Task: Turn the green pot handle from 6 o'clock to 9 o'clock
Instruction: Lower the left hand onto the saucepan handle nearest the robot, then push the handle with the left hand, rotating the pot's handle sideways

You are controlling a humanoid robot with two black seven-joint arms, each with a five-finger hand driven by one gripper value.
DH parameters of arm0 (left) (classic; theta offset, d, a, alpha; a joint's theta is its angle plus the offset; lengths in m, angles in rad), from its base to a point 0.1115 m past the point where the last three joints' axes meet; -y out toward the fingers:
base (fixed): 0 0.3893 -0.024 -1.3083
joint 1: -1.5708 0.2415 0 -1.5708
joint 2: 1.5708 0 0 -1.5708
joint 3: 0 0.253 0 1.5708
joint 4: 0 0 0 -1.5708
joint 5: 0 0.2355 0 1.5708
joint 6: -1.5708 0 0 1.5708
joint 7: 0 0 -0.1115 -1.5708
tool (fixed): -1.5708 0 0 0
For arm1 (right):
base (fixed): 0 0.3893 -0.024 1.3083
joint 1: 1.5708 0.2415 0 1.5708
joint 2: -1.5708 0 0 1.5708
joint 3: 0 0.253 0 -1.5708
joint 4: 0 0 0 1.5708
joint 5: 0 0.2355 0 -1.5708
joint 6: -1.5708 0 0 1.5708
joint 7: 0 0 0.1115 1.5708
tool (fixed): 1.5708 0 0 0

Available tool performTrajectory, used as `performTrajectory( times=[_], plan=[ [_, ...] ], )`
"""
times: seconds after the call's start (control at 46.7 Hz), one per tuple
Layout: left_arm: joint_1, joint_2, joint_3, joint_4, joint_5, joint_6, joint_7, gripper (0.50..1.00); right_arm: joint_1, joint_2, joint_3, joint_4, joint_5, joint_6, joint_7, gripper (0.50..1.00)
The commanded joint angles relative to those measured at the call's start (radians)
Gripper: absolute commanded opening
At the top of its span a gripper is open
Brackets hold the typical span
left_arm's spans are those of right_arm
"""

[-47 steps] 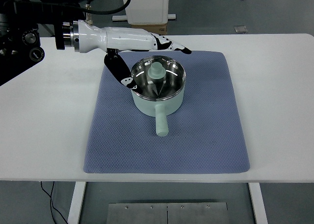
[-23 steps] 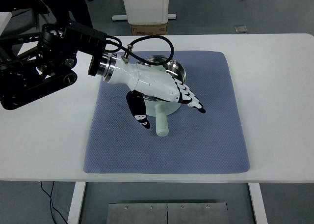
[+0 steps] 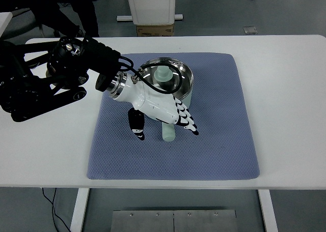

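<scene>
Pale green pot (image 3: 179, 89) sits on the far middle of the blue mat (image 3: 214, 140), its steel bowl showing a pale green knob and reflections. Its handle (image 3: 168, 131) points near, under the left hand (image 3: 162, 112), whose fingers are spread, gripping nothing.

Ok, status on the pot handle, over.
Left hand open, over the handle, no grip seen. Green pot on blue mat, handle at 6 o'clock. Nothing blocking.

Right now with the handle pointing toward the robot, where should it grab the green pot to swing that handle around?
Grip the handle near its free end, coming from above with fingers on either side. It is a straight stub jutting from the green pot toward the mat's near edge, so the tip likely gives the most leverage. The left robot hand hovers over it, fingers spread.
</scene>
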Motion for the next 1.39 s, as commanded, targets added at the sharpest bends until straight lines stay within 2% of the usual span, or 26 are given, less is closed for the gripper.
performTrajectory(
  times=[0.0,0.707,1.371],
  plan=[
    [0.0,-0.013,0.014,0.004,0.003,0.0,0.0,1.0,0.0,0.0,0.0,0.0,0.0,0.0,0.0,1.0],
    [0.033,-0.09,0.089,0.07,0.074,0.0,0.0,1.0,0.0,0.0,0.0,0.0,0.0,0.0,0.0,1.0],
    [0.022,-0.067,0.098,0.068,0.08,-0.006,-0.003,1.0,0.0,0.0,0.0,0.0,0.0,0.0,0.0,1.0]
  ],
)
